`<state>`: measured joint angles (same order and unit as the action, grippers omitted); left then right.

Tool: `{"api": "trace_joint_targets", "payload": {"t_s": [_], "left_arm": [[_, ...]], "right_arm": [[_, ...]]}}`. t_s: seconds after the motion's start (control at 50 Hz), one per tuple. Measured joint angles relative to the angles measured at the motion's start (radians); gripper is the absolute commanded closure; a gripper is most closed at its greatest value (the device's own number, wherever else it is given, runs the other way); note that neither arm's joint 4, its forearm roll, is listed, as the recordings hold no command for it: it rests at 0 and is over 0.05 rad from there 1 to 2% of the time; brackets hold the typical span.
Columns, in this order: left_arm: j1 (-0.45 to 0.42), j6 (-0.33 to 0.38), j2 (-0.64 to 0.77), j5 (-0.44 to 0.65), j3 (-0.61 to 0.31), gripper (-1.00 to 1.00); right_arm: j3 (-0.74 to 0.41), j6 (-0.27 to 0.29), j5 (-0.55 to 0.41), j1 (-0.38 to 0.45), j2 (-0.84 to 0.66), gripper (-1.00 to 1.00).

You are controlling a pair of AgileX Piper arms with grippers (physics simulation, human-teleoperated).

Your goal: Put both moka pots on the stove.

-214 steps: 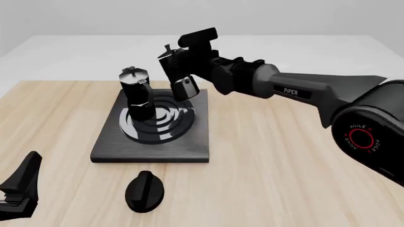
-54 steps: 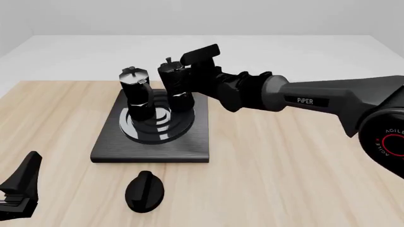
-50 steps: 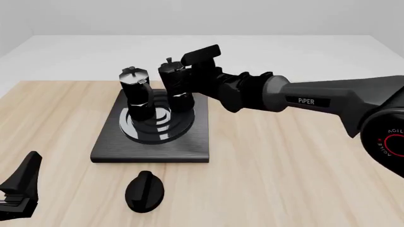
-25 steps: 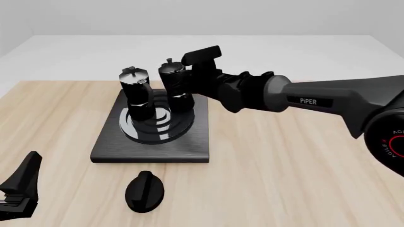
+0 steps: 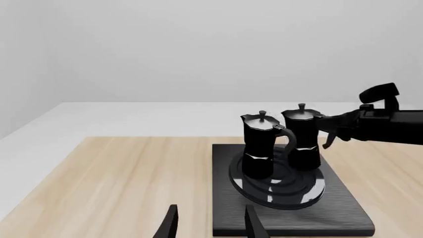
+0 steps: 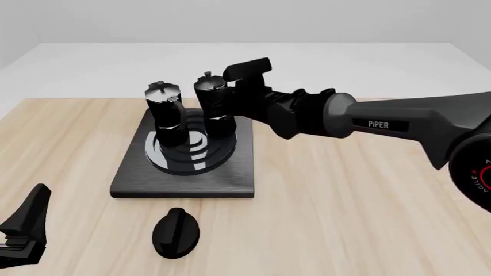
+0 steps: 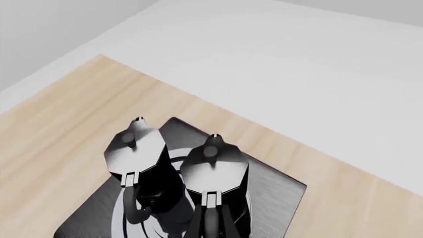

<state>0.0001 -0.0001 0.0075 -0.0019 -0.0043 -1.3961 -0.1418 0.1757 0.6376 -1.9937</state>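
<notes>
Two black moka pots stand side by side on the stove's point(image 6: 230, 175) burner rings. The left pot point(image 6: 165, 112) stands free. The right pot point(image 6: 214, 103) has its base on the rings, and my right gripper point(image 6: 232, 106) is closed around its side handle from the right. In the right wrist view both silvery lids show from above, the left pot point(image 7: 134, 148) and the held pot point(image 7: 213, 168). The left wrist view shows both pots point(image 5: 259, 146) point(image 5: 302, 141) on the stove point(image 5: 343, 210). My left gripper point(image 5: 210, 225) is open and empty, low at the table's near-left corner point(image 6: 23, 230).
A black oval knob point(image 6: 176, 232) lies on the wooden table just in front of the stove. The right arm point(image 6: 383, 123) stretches across from the right, above the table. A white surface lies beyond the table's far edge.
The right gripper has lowered the second pot from above the stove down onto the burner rings beside the first pot. In the last second it barely shifted right. The left arm has not moved.
</notes>
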Motion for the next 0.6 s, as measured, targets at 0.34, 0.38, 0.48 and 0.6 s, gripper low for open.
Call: {"api": "trace_joint_targets", "payload": {"t_s": [0.34,0.38,0.48,0.6], "left_arm": [[0.000,0.000,0.000,0.000,0.000,-1.00],[0.000,0.000,0.000,0.000,0.000,-1.00],[0.000,0.000,0.000,0.000,0.000,-1.00],[0.000,0.000,0.000,0.000,0.000,-1.00]], "right_arm": [[0.013,0.006,0.008,0.002,0.005,1.00],[0.014,0.006,0.009,0.003,0.005,1.00],[0.019,0.009,0.012,0.003,0.008,1.00],[0.025,0.009,0.015,0.003,0.010,1.00]]}}
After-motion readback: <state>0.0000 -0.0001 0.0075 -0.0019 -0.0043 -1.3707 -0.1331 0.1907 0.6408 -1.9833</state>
